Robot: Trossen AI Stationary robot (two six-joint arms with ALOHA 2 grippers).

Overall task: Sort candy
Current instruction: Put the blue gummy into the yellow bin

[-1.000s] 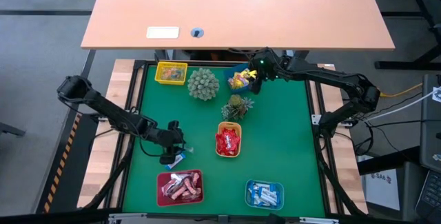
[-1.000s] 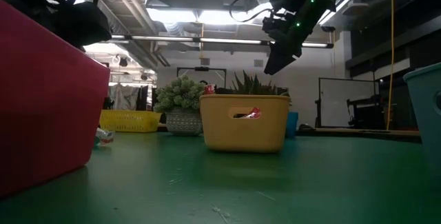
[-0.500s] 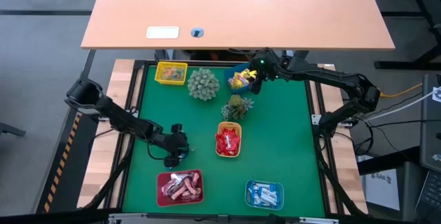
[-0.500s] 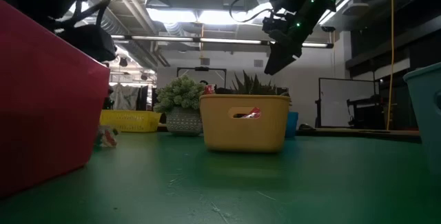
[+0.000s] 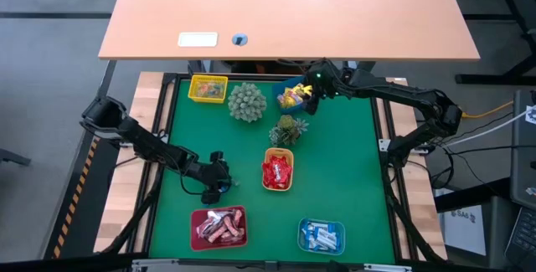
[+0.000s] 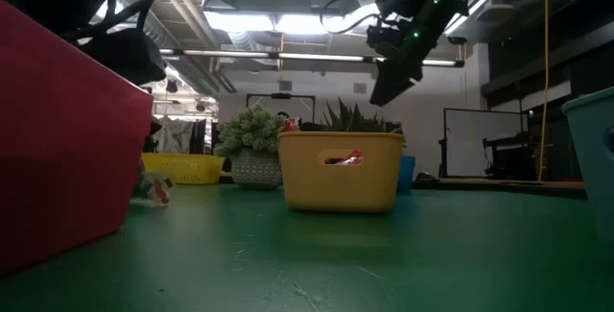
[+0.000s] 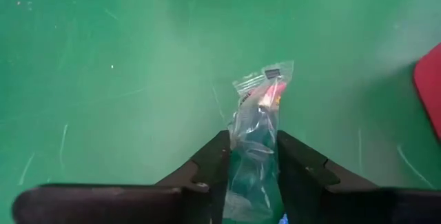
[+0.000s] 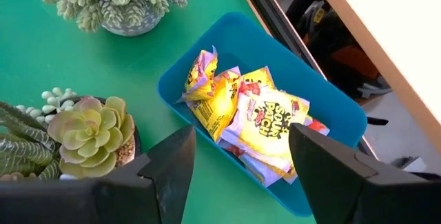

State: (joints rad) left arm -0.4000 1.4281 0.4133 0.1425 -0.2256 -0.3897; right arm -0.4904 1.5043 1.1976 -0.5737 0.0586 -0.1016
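Note:
A small candy (image 7: 256,124) in a clear wrapper with a pink-and-yellow spot lies on the green mat (image 5: 335,163), just beyond the red tray (image 5: 219,227). My left gripper (image 7: 252,156) is low over it and shut on it; the high view shows this gripper (image 5: 219,188) left of the orange tray (image 5: 278,170). In the low view the candy (image 6: 153,190) shows beside the red tray's wall. My right gripper (image 8: 241,156) hangs open above the blue tray (image 8: 324,110) of yellow candy at the far side, touching nothing. My left gripper has the wrapper's two long sides (image 7: 238,141) between its two fingers, at the end nearer the wrist. The fingers slant down onto it from the table's left and lie along the candy. The wrapper's free end (image 7: 265,86) rests flat on the mat.
A yellow tray (image 5: 208,89) stands at the far left, and a blue tray (image 5: 322,235) of blue-white candy at the near right. Two potted succulents (image 5: 247,102) (image 5: 288,130) stand mid-table. The orange tray holds red candy, the red tray brown-pink candy.
My left gripper has come down onto the mat and moved slightly toward the table's right, ending over the candy beside the red tray. The candy has stayed on the mat.

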